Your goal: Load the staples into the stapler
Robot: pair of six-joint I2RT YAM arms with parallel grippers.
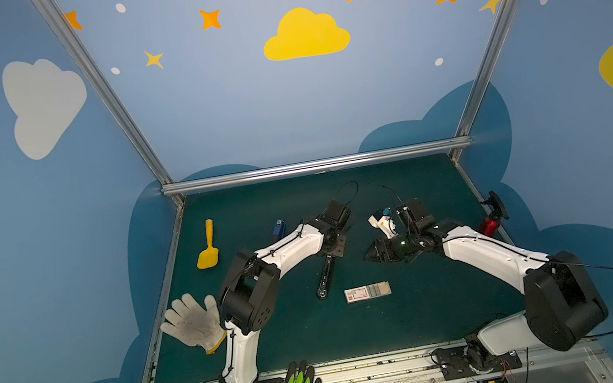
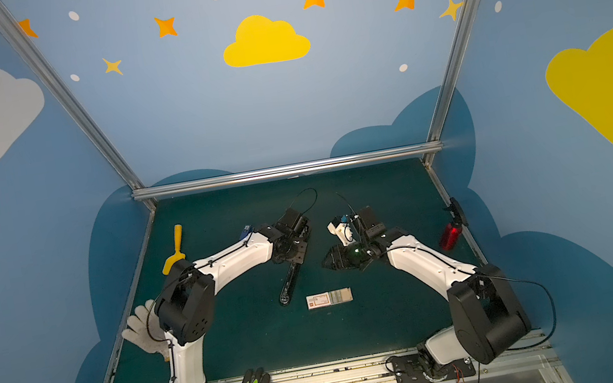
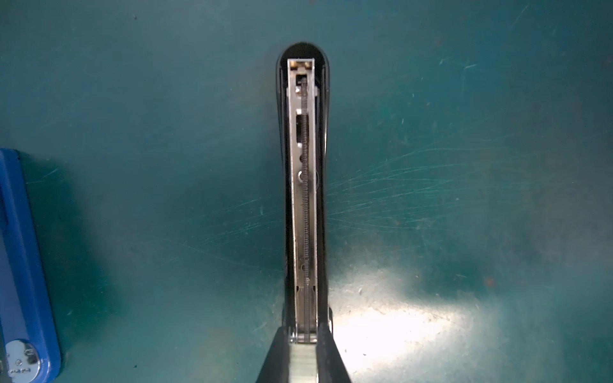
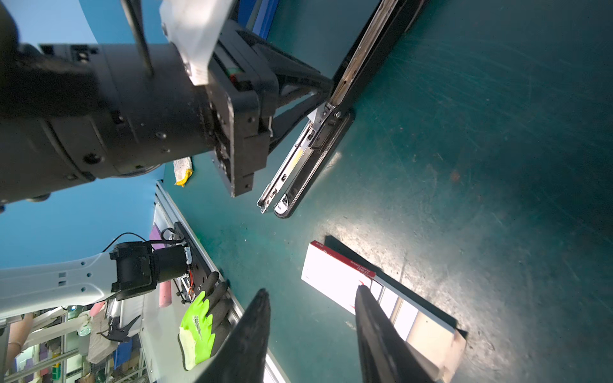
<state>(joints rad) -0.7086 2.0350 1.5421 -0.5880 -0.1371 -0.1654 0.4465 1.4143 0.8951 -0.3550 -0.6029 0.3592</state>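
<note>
We see the stapler [image 1: 325, 278] lying opened flat on the green worktop [image 1: 422, 316], roughly midway between the two arms. The left gripper [image 3: 303, 335] is down at its hinge. In the left wrist view its fingers [image 3: 331, 361] are clenched on what looks to us like a pale, ridged strip of staples [image 3: 303, 361], right at the end of the stapler's spring-lined metal channel. The staple box [image 1: 368, 292] lies on the worktop just right of the stapler's near end, apart from it. Its white sleeve with the red label sits to the left, and the tray is slid out to the right with grey strips showing in it. The right gripper [image 1: 369, 256] hangs near the box on its far side without touching it. Its fingers [image 4: 381, 331] are spread and hold nothing. A yellow scoop [image 1: 207, 251] and a blue object [image 1: 278, 229] lie farther left.
</note>
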